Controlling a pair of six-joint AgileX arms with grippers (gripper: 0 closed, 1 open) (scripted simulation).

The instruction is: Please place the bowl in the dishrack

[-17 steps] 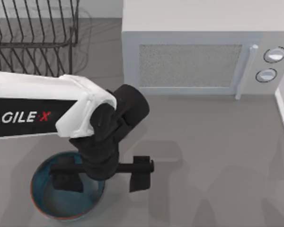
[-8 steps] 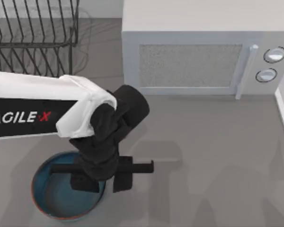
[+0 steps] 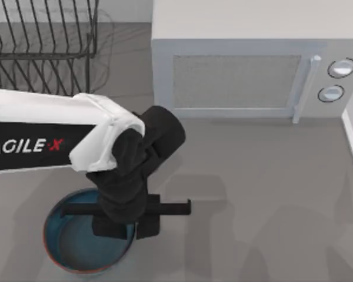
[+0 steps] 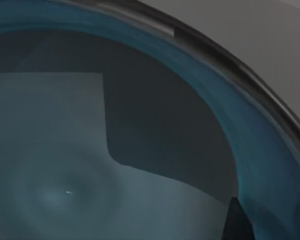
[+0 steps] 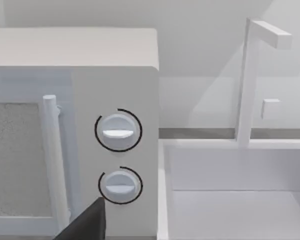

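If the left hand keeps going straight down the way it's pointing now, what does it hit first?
Most likely the bowl. In the top view the left hand points down over the bowl's right rim, fingers straddling it. The left wrist view looks straight into the bowl's greyish-blue inside, so the bowl, then probably the table beneath.

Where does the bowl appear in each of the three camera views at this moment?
Top view: the bowl sits at the lower left, under the left gripper, whose fingers straddle its right rim.
Left wrist view: the bowl's greyish-blue inside seen close, its rim curving across the picture.
Right wrist view: not in it; the microwave is there.
Shared landmark: the bowl's curved rim.
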